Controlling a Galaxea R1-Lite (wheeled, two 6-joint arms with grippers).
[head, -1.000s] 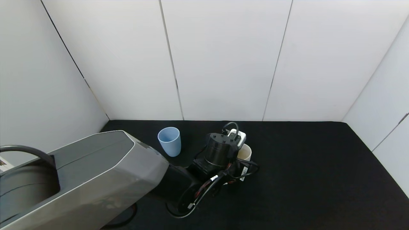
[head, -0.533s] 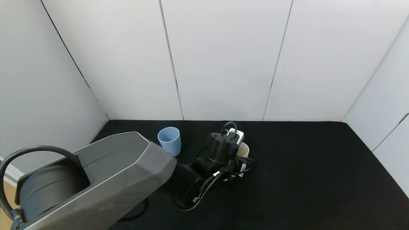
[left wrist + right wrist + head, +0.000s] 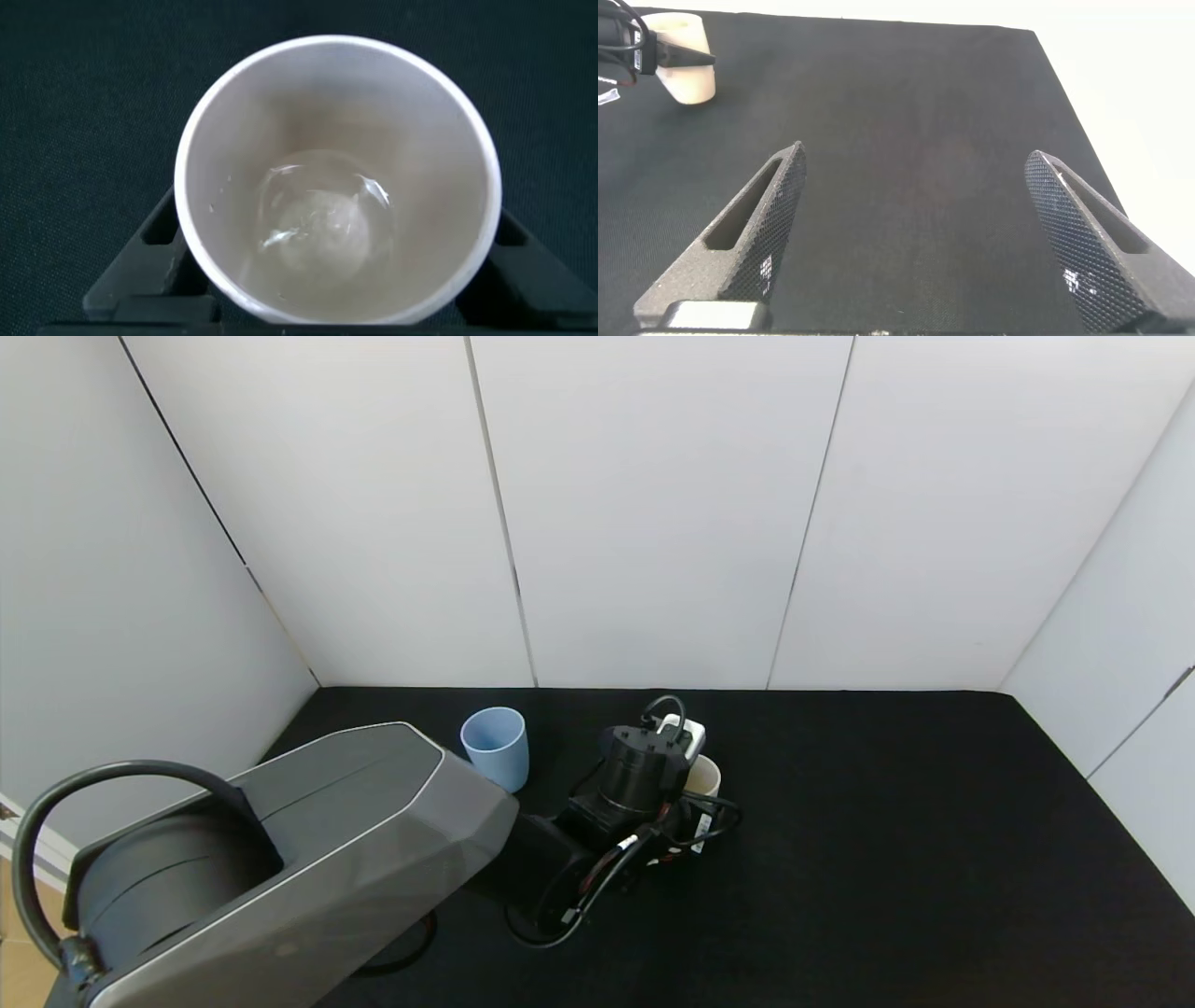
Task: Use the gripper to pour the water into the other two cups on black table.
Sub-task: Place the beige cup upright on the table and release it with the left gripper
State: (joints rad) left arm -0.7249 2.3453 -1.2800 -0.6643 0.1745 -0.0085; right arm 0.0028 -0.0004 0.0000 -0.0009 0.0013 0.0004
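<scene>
The left gripper (image 3: pixel 693 782) has its fingers (image 3: pixel 140 266) astride the cream cup (image 3: pixel 336 177), grip uncertain, and next must carry it beyond them to the blue cup (image 3: pixel 495 747).

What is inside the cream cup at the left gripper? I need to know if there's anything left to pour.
Inside the cream cup, a little clear water pools at the bottom; nothing else shows, and the left gripper covers its outside.
</scene>
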